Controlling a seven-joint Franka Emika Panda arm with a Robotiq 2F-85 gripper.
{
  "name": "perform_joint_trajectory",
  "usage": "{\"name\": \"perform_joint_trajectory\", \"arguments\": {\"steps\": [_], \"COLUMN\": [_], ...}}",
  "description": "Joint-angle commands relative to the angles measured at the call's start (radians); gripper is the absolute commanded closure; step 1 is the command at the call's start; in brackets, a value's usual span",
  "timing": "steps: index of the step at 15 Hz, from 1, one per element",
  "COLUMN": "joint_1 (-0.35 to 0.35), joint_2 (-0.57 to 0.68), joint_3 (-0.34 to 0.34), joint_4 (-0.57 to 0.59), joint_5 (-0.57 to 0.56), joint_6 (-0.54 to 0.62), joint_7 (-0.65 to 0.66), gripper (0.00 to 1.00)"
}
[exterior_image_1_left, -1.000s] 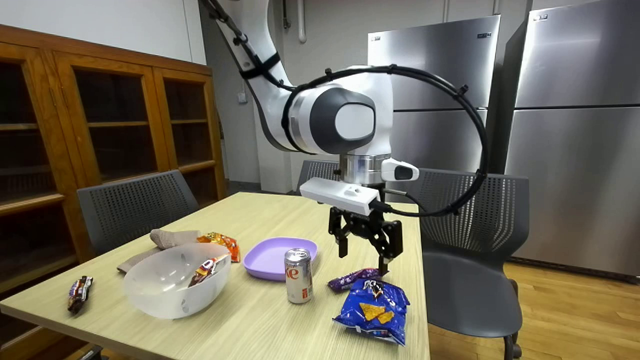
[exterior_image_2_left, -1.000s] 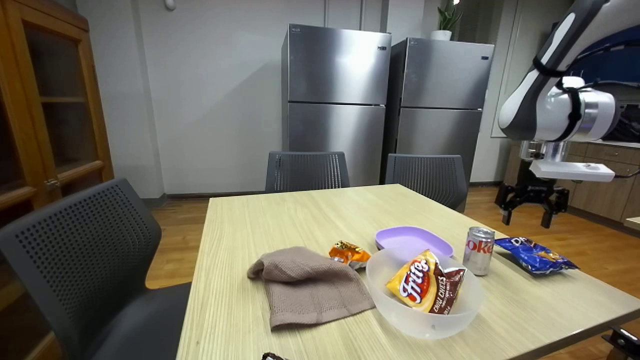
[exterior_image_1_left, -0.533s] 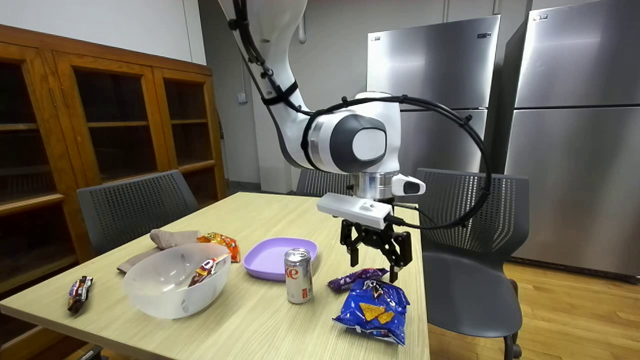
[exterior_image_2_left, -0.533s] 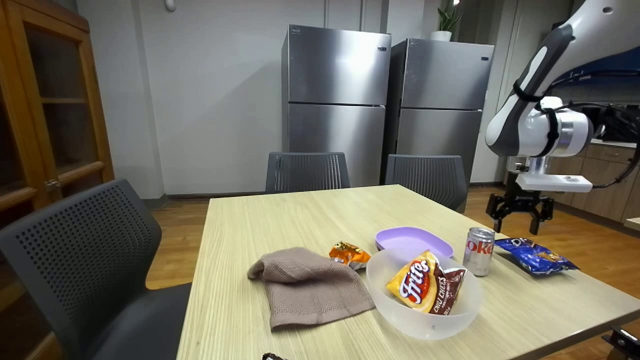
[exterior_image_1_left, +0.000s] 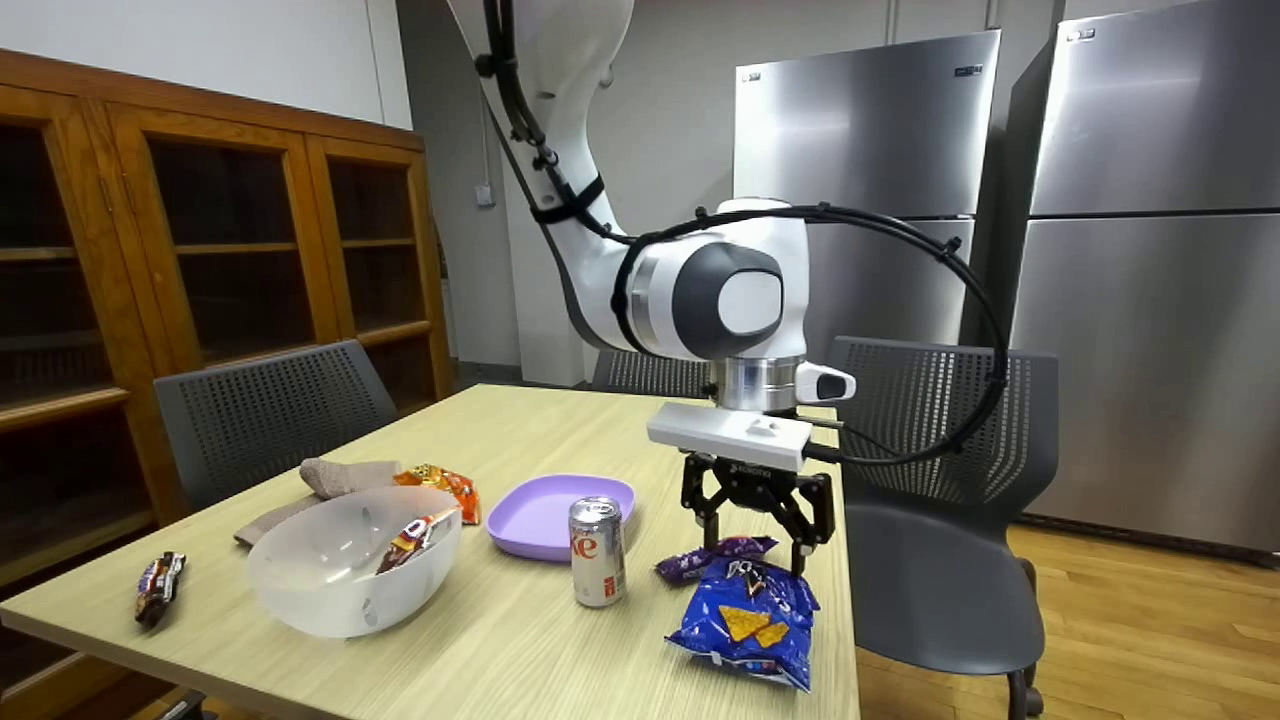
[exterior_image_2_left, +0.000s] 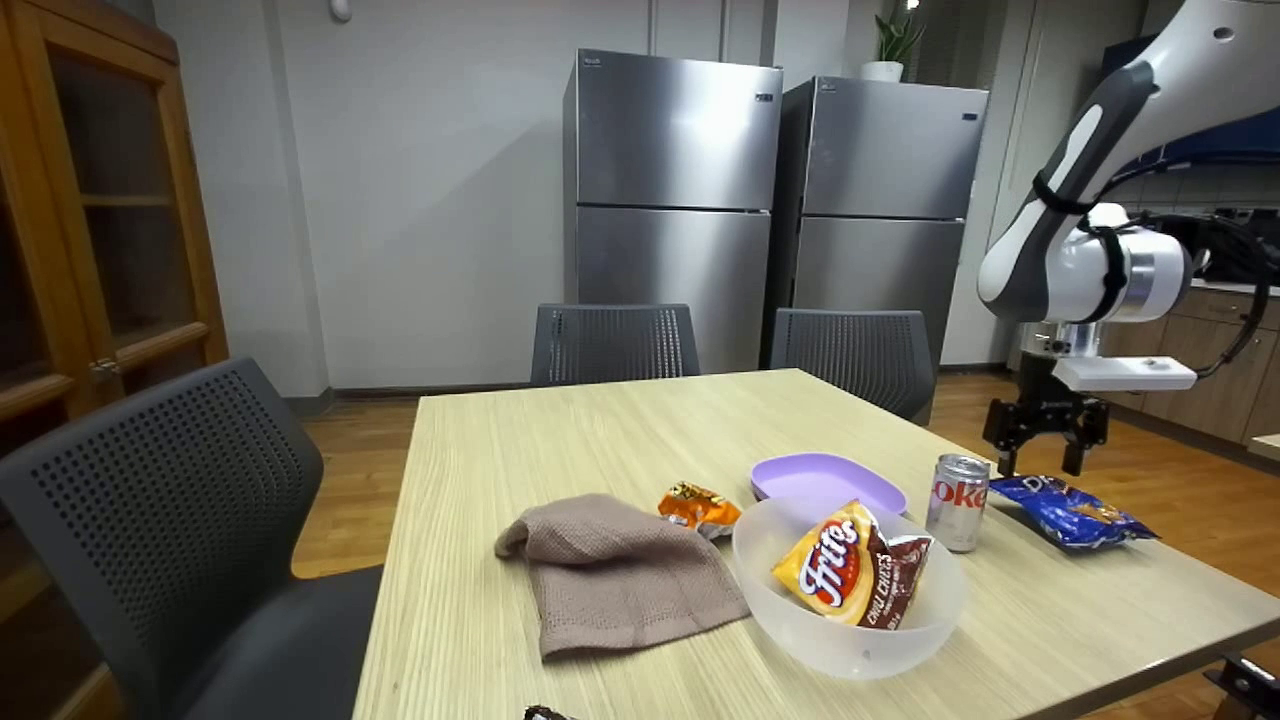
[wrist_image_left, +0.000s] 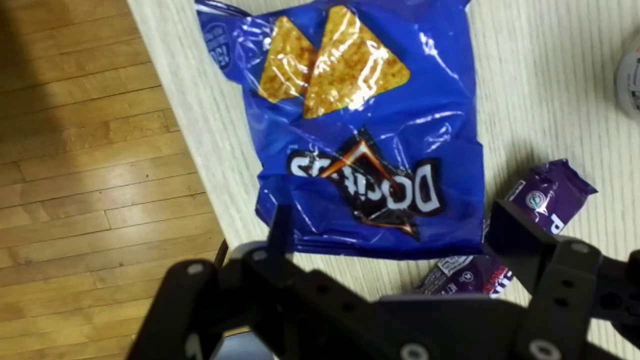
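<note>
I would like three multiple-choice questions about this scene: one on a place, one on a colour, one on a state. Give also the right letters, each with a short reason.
1. Where is the Fritos bag?
A. On the brown cloth
B. In the frosted bowl
C. On the purple plate

2. What is the main colour of the Doritos bag?
A. Blue
B. Green
C. Red

3. How does the gripper stand?
A. Shut on the can
B. Shut on the brown cloth
C. Open

1: B, as an exterior view shows it inside the rim.
2: A, as the wrist view shows a mostly blue front.
3: C, as the fingers are apart in the wrist view.
</note>
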Motion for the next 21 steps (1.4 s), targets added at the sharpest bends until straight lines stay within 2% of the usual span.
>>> {"name": "perform_joint_trajectory", "arguments": {"steps": [1,16,17,18,21], "joint_1": [-0.042,-0.058,-0.06,-0.061,-0.067], "joint_2": [-0.038,-0.026,-0.025,-0.025,-0.022], "joint_3": [0.022,0.054,0.055,0.055,0.059], "joint_4": [-0.042,-0.074,-0.075,-0.076,-0.074], "joint_5": [-0.056,-0.07,-0.07,-0.07,-0.068], "joint_6": [0.021,0.045,0.05,0.052,0.052], "joint_7": [-0.075,-0.125,-0.127,-0.129,-0.131], "gripper": [0.0,0.0,0.25,0.26,0.49]}}
